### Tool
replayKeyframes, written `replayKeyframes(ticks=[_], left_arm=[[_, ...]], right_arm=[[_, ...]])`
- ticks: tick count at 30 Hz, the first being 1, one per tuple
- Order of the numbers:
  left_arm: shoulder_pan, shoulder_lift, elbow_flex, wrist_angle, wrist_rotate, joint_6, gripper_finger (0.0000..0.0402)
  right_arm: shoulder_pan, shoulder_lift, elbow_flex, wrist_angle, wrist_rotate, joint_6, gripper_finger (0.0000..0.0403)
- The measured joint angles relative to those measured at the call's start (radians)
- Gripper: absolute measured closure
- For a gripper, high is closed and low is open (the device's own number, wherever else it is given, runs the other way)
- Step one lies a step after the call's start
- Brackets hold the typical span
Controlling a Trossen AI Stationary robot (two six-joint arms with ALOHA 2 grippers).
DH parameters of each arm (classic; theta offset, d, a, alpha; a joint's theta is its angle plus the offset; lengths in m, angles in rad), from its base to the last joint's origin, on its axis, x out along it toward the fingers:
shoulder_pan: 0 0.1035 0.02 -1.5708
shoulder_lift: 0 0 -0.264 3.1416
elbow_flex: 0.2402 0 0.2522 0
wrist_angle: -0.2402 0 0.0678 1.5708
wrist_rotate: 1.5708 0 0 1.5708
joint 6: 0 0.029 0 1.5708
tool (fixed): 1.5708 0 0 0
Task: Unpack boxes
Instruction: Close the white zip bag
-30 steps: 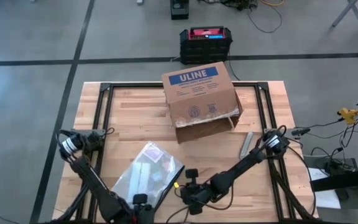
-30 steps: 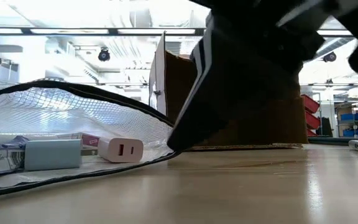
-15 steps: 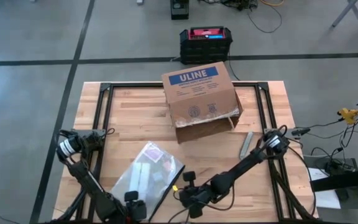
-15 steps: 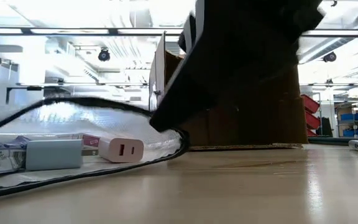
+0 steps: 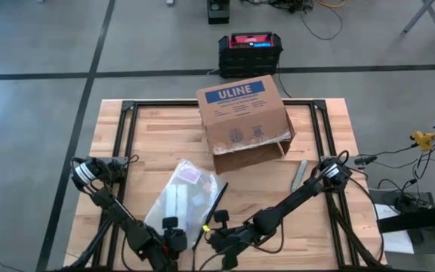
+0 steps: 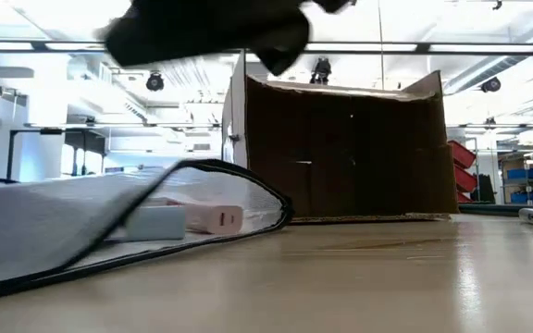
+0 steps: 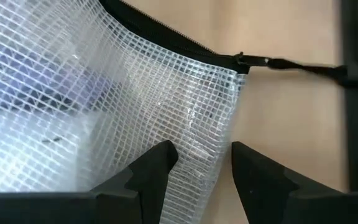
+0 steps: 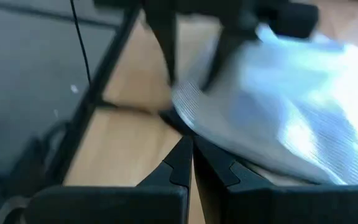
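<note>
The box, brown corrugated cardboard, sits toward 12 o'clock on the table, tipped on its side so its open mouth faces 6 o'clock; the low view looks straight into it and shows only a dark inside, with nothing to be made out there. Its upper face carries a blue label reading "ULINE" in white, with smaller black print and two round marks below that are too small to read. Toward 6 o'clock lies a clear mesh-reinforced bag with a black zipper edge, its mouth gaping toward 4 o'clock. Inside it the low view shows a pale blue-grey block and, touching it, a white charger; from above, a purple-and-white packet shows through the plastic at the bag's 12 o'clock end. The left gripper is at the bag's 6 o'clock corner, its fingers set part-way apart with the mesh edge between them, not yet closed on the bag. The right gripper is just beside it at about 5 o'clock, clenched tight with nothing visibly between its fingers, its tips raised well above the bag's zipper edge. A small grey bar lies near 3 o'clock. On the floor beyond 12 o'clock stands a black-and-red case.
</note>
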Motion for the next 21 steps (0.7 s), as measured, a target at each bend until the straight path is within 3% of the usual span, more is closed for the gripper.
replayKeyframes(ticks=[5, 11, 21], left_arm=[[0.002, 0.001, -0.004, 0.051, -0.123, -0.051, 0.0279], [-0.006, 0.001, -0.016, 0.061, -0.206, -0.197, 0.0389], [-0.021, 0.001, -0.019, 0.095, -0.420, -0.263, 0.0401]], right_arm=[[-0.014, 0.039, 0.000, 0.090, -0.067, 0.037, 0.0396], [-0.024, 0.078, 0.000, 0.043, -0.078, 0.186, 0.0341], [-0.022, 0.146, -0.003, 0.075, -0.072, 0.396, 0.0241]])
